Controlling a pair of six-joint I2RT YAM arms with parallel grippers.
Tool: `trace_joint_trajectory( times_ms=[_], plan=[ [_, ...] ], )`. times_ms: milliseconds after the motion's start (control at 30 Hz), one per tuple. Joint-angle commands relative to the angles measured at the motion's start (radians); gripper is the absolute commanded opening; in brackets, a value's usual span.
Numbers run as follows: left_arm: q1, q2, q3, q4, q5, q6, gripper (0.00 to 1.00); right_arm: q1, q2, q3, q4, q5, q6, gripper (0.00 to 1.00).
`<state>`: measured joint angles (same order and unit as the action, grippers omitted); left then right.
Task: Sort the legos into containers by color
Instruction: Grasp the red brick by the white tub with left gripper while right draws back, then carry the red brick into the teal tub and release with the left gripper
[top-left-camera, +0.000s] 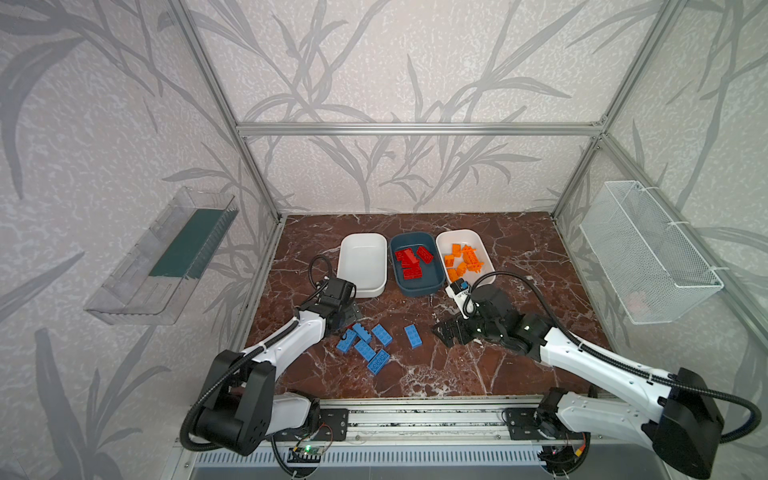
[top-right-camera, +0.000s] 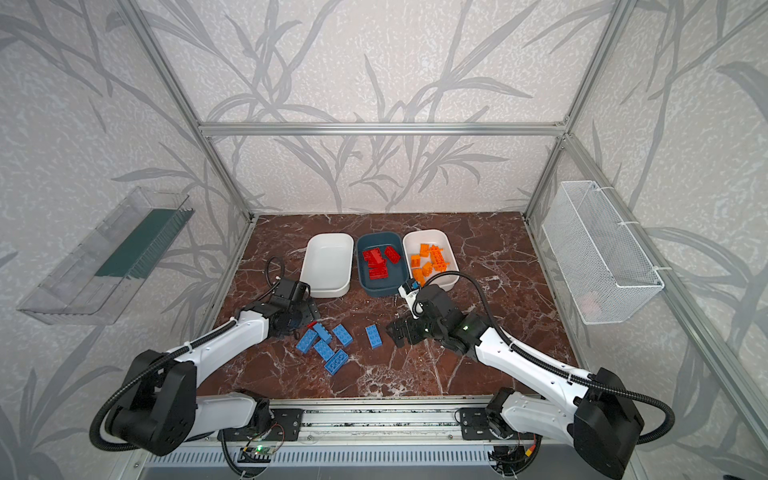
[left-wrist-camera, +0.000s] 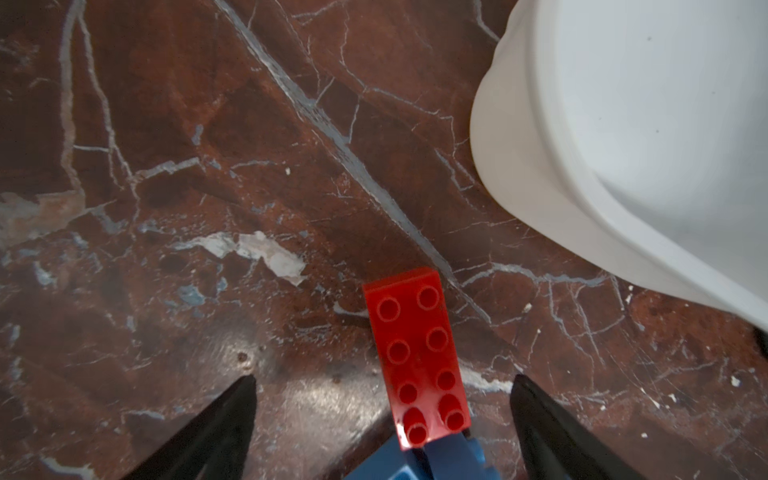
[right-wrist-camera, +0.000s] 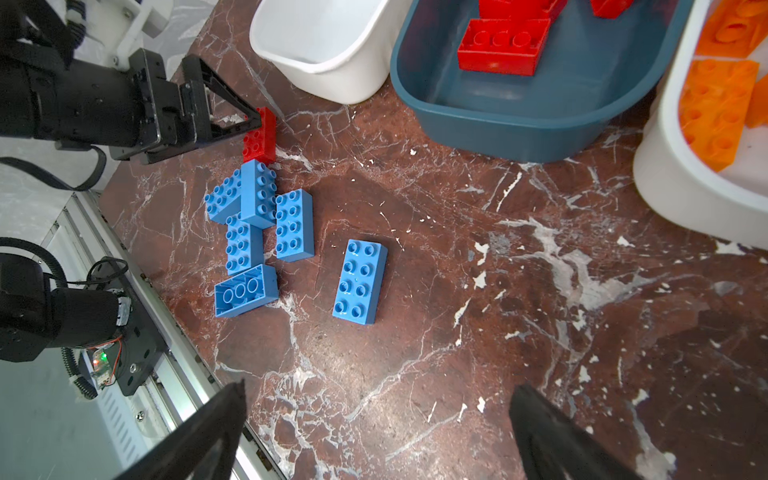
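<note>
You are on the last stray red piece, as I read it. The red brick (left-wrist-camera: 415, 361) is lying studs-up on the marble table (top-left-camera: 519, 257), on the left, just on the near side of the left white tub (top-left-camera: 361, 264). Its near end is butting against the blue cluster (top-left-camera: 365, 345). Your left gripper (left-wrist-camera: 382, 380) is sitting low over it with the jaws standing wide. One finger is on each side of the brick, and neither appears to be touching it (so nothing is held).

Your right gripper (right-wrist-camera: 380, 386) is hovering over bare table, just right of the lone blue brick (right-wrist-camera: 360, 281). Its jaws are also spread wide and are carrying nothing.

The sorting is looking well along. Red bricks are lying in the teal tub (top-left-camera: 415, 266), orange ones are filling the right white tub (top-left-camera: 463, 259), and the left white tub is sitting empty (presumably waiting for blue).

The next move calls for closing across the red brick's short width. Lift it straight up so the touching blue brick is not dragged along, then carry it right and far to the teal tub. After that, six blue bricks are waiting, and the lone one is lying closest to your right gripper.
</note>
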<state>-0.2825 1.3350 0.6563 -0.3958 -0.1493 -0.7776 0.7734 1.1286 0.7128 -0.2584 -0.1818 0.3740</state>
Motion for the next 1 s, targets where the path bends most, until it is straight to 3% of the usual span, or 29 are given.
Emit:
trace_joint_trajectory(
  times_ms=[0,133,233,467,567,800,967],
  plan=[
    [0.015,0.066,0.053,-0.006,0.021,0.015,0.93,0.006,-0.027,-0.016,0.029,0.000,0.011,0.99],
    [0.019,0.162,0.090,-0.005,0.031,0.008,0.90,0.006,-0.029,-0.021,0.019,0.010,0.005,0.99],
    [0.020,0.208,0.104,0.000,0.041,0.001,0.80,0.006,-0.033,-0.022,0.012,0.016,0.003,0.99],
    [0.020,0.249,0.123,-0.032,0.045,-0.002,0.35,0.006,-0.040,-0.021,0.012,0.033,0.002,0.99],
    [0.020,0.238,0.137,-0.067,0.033,0.006,0.22,0.006,-0.033,-0.022,0.017,0.031,0.003,0.99],
    [0.019,0.136,0.177,-0.165,-0.006,0.027,0.12,0.006,-0.032,-0.025,0.021,0.025,0.012,0.99],
    [0.010,0.051,0.242,-0.237,-0.007,0.049,0.11,0.006,-0.066,-0.036,0.007,0.034,0.019,0.99]
  ],
)
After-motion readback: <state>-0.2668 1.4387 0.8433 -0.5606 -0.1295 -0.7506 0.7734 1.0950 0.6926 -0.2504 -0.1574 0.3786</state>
